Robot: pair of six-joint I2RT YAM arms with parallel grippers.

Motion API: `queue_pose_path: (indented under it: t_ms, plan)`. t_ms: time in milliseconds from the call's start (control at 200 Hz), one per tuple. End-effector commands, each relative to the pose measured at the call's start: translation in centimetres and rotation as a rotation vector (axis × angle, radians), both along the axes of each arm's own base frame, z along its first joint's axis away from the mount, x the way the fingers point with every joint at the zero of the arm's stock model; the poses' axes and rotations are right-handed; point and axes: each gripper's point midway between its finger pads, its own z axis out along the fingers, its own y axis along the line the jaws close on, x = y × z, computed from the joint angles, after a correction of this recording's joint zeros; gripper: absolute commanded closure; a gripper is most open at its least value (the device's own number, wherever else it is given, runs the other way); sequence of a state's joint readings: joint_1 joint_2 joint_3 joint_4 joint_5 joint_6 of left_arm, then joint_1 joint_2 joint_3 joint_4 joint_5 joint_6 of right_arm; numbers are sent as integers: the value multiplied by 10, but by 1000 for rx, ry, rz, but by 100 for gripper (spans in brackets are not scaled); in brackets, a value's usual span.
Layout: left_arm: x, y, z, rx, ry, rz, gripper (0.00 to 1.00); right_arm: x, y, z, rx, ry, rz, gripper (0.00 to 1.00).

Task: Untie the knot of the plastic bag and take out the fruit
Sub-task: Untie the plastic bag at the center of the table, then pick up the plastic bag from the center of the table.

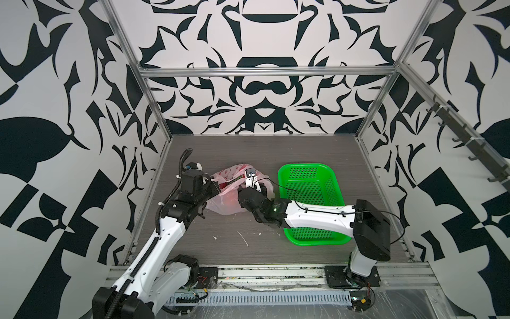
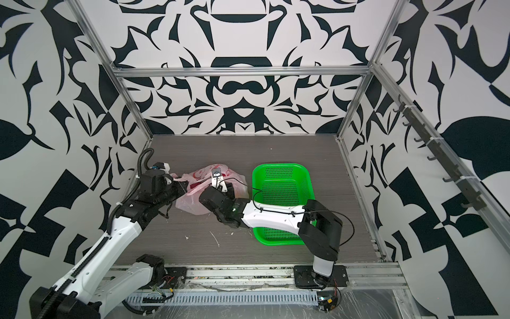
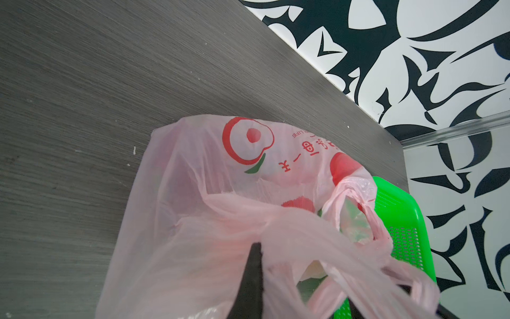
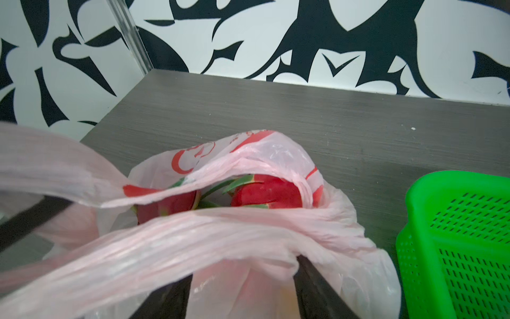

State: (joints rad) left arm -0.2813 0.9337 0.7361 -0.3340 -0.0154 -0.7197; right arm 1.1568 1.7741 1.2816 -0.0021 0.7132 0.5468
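Observation:
The pale-pink plastic bag [image 1: 229, 205] [image 2: 193, 205] lies on the grey table left of centre, its mouth gaping. In the right wrist view, two magenta green-tipped fruit [image 4: 265, 192] [image 4: 168, 205] show inside the bag [image 4: 276, 154]. Other fruit is hidden under the film. The knot is out of view. My left gripper [image 1: 217, 185] [image 3: 256, 265] is shut on the bag's film at its left edge and holds it up. My right gripper [image 1: 258, 190] [image 4: 244, 268] stands open at the bag's right side. Film and a handle strap are draped over its spread fingers [image 4: 311, 287].
A green perforated basket [image 1: 300, 165] [image 2: 276, 165] stands just right of the bag, and the right forearm crosses its near end. It also shows in the wrist views [image 3: 414, 229] [image 4: 408, 210]. Small white scraps [image 1: 244, 240] lie on the table in front.

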Motion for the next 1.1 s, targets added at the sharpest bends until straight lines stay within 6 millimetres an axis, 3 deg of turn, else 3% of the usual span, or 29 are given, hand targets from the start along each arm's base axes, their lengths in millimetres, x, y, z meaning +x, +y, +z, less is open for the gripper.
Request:
queue_pose_path:
  t_ms: [0, 530, 1095]
  plan:
    - [-5, -1, -2, -22, 9, 0, 99, 14, -2, 22, 24, -46, -67, 38]
    - [-4, -1, 1, -34, -10, 2, 100, 54, -53, 20, 32, 13, -315, 37]
    - [-6, -4, -6, -49, -4, -9, 100, 72, -68, 16, 149, 134, -323, 37]
